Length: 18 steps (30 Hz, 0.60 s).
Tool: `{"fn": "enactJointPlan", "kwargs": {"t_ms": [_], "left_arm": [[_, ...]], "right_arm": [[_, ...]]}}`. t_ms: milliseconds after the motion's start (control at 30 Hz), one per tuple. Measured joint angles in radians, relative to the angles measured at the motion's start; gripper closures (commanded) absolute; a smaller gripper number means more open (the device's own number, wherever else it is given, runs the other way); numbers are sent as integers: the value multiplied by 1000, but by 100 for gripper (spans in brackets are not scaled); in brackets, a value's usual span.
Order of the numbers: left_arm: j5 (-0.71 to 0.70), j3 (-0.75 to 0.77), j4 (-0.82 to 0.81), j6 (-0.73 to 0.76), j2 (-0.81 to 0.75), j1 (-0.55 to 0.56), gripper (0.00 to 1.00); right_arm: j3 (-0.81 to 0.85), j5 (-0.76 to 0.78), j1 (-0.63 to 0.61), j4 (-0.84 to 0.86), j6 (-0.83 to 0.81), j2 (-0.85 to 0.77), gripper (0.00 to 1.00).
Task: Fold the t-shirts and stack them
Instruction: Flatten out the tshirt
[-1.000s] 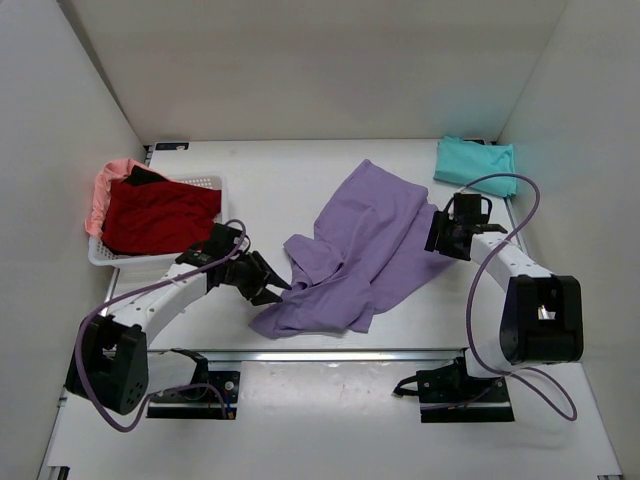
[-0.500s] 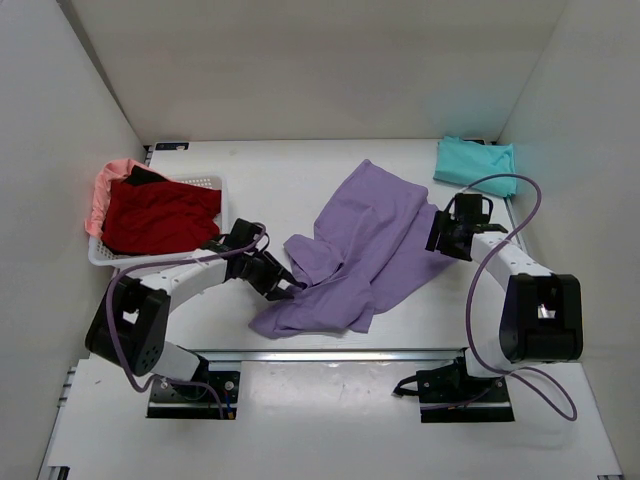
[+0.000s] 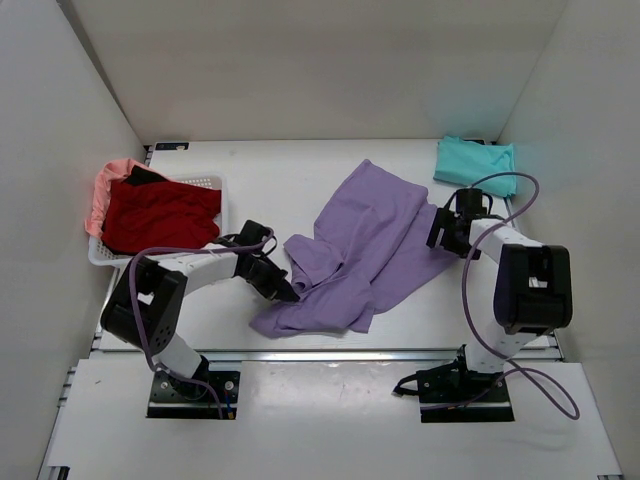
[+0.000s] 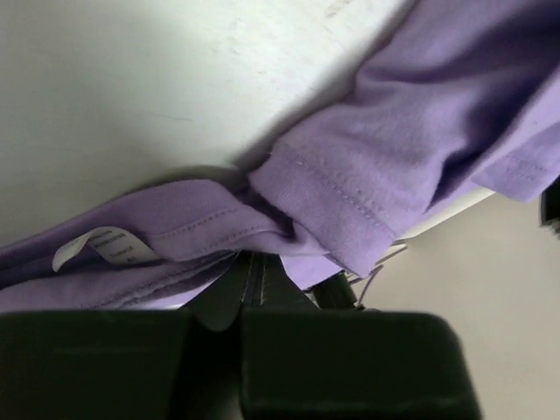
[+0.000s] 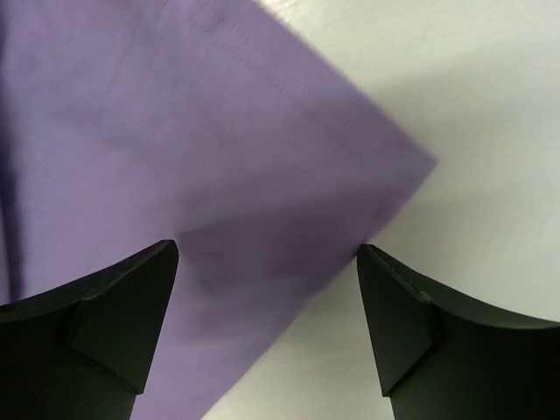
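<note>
A large lavender-purple t-shirt point(image 3: 365, 240) lies crumpled in the middle of the table. My left gripper point(image 3: 285, 290) is at its lower left edge, shut on a fold of the hem point(image 4: 332, 206) near a white label point(image 4: 105, 245). My right gripper point(image 3: 436, 232) stands open over the shirt's right corner point(image 5: 219, 175), one finger point(image 5: 131, 297) on the cloth side and the other finger point(image 5: 411, 306) over bare table. A folded teal t-shirt point(image 3: 475, 162) lies at the back right. The red t-shirt point(image 3: 155, 215) and the salmon-pink one point(image 3: 105, 185) sit in the basket.
The white lattice basket point(image 3: 212, 182) stands at the left edge of the table. White walls enclose the table on the left, back and right. A metal rail point(image 3: 330, 353) runs along the near edge.
My left gripper has slid right to the lavender shirt's edge and shut on it. The jaws of my right gripper have opened wider above the shirt's right corner.
</note>
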State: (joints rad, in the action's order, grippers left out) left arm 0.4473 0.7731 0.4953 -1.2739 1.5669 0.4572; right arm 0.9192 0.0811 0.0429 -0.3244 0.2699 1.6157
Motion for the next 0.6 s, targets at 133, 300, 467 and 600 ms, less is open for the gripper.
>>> {"fn": "enactJointPlan", "kwargs": {"t_ms": [133, 300, 467, 600], "left_arm": [[-4, 35, 26, 26, 13, 0, 100], [-39, 155, 91, 74, 13, -30, 100], [-79, 470, 174, 167, 37, -103, 100], [-96, 771, 177, 230, 101, -170, 100]], "right_arm": [[70, 17, 23, -20, 8, 80, 40], [135, 5, 51, -51, 36, 118, 100], [218, -13, 94, -102, 43, 118, 100], [366, -27, 114, -126, 44, 117, 100]]}}
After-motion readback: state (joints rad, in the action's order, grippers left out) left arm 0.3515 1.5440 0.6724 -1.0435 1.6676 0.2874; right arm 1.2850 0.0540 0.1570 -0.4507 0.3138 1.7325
